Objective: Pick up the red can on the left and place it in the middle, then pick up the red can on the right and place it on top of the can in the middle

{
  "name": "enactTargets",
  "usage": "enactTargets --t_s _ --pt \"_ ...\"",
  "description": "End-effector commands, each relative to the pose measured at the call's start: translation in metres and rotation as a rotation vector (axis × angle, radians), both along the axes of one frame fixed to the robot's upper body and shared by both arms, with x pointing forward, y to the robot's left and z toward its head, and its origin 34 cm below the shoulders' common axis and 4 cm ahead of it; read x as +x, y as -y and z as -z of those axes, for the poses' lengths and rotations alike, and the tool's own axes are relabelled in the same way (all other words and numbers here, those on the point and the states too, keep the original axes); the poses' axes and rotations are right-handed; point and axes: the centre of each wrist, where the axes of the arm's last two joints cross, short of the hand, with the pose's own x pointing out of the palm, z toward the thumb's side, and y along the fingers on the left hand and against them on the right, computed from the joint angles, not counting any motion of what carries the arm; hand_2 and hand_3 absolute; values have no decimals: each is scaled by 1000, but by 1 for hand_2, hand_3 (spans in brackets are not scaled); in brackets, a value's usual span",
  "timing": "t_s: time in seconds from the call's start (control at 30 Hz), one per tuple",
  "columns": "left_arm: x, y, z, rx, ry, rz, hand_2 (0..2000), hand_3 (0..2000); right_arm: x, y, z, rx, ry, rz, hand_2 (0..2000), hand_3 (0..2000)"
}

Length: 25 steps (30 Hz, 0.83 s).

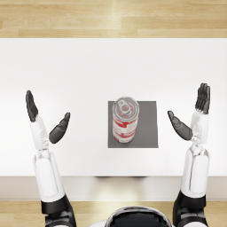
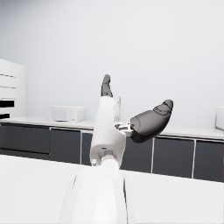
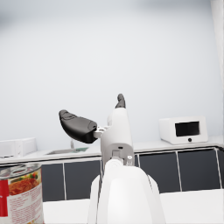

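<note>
A: White desk (image 1: 80, 66), frame centre: what stands there?
B: Red can stack (image 1: 125, 119) upright on grey mat (image 1: 148, 133); lower can mostly hidden. Left hand (image 1: 44, 119) and right hand (image 1: 193, 115) spread wide, holding nothing.

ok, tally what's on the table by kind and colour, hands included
Red-labelled metal cans: 2, apparently stacked, upper can on lower can
Dark grey square mat: 1
Dark robot hands: 2, left hand and right hand, both empty
Total: 5
</note>
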Motion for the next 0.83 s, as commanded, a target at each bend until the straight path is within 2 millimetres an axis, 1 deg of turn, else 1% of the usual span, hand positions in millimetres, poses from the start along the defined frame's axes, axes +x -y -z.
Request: enactTargets --t_s 0.03,0.1,0.13,0.17,0.3,0.43,0.83 --pt "-1 -6 5 -15 -16 -21 0 0 1 14 9 22 40 45 0 0" --pt "-2 -5 7 -16 -21 -18 0 0 1 15 12 12 116 47 0 0" --pt "-1 -3 8 -14 -25 -13 0 0 0 10 11 0 145 30 0 0" --pt "-1 -4 9 -15 -28 -14 0 0 1 16 14 8 154 49 0 0" --pt "-1 -4 14 -20 -43 -16 0 0 2 13 22 1 158 36 0 0" --pt "-1 -4 16 -22 -49 -16 0 0 2 13 25 1 157 37 0 0" --pt "-1 -4 16 -23 -52 -16 0 0 2 13 27 1 154 36 0 0"
